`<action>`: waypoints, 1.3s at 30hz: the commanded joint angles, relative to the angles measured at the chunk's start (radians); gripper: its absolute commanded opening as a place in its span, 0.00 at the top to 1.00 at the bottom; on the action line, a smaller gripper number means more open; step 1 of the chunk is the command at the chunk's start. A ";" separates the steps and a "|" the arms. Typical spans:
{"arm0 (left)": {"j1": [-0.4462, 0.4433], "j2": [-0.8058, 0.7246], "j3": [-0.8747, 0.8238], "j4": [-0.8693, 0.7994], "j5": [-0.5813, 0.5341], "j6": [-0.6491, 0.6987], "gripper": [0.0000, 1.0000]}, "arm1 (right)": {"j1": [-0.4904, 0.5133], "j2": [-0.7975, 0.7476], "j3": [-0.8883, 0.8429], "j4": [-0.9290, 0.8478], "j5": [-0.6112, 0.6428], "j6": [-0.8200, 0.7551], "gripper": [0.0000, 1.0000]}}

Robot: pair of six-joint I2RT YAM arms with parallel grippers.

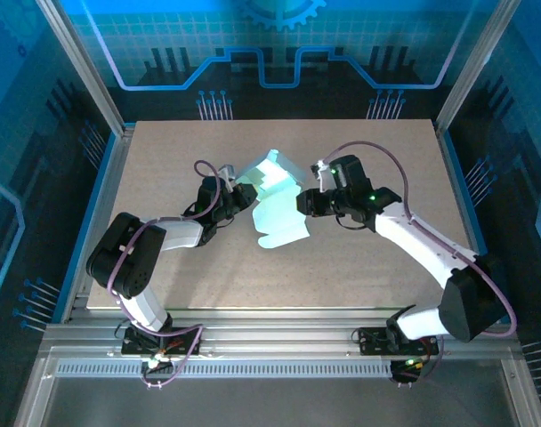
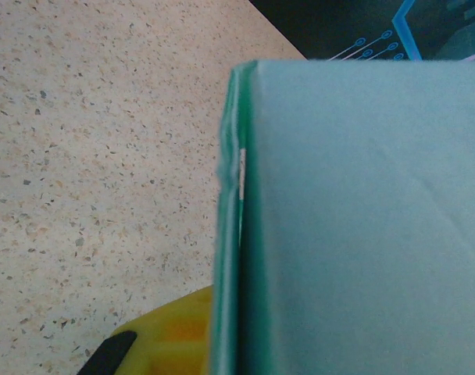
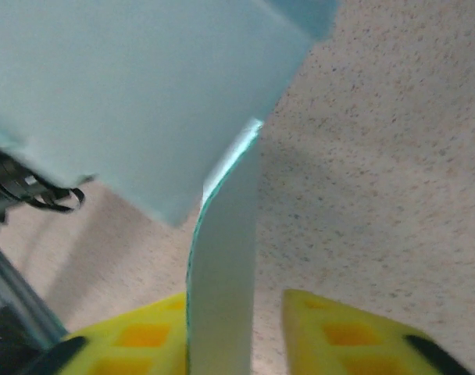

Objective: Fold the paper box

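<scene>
Paper box (image 1: 275, 205) between grippers: left gripper (image 1: 240, 197) apparently pinches its edge; right gripper (image 3: 234, 316) straddles a flap (image 3: 222, 250), unclosed.

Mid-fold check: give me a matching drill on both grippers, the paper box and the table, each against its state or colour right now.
1 left gripper
2 right gripper
3 paper box
4 table

A speckled beige
B pale mint, partly folded
C shut on the box's edge
D fingers apart, a flap between them

Pairs: 1-C, 2-D, 3-B, 4-A
</scene>
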 commanded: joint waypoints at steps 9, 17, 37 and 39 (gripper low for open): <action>0.004 -0.013 0.007 0.087 0.016 -0.074 1.00 | -0.120 0.019 -0.157 0.412 -0.410 0.281 0.84; 0.010 -0.007 0.005 0.148 0.042 -0.120 1.00 | -0.153 0.081 -0.237 0.737 -0.560 0.502 0.99; 0.018 -0.035 0.017 0.053 0.013 -0.042 1.00 | -0.174 -0.043 0.219 -0.154 -0.277 -0.134 0.35; 0.017 -0.031 0.017 0.059 0.023 -0.043 1.00 | -0.179 -0.011 0.312 -0.224 -0.233 -0.185 0.31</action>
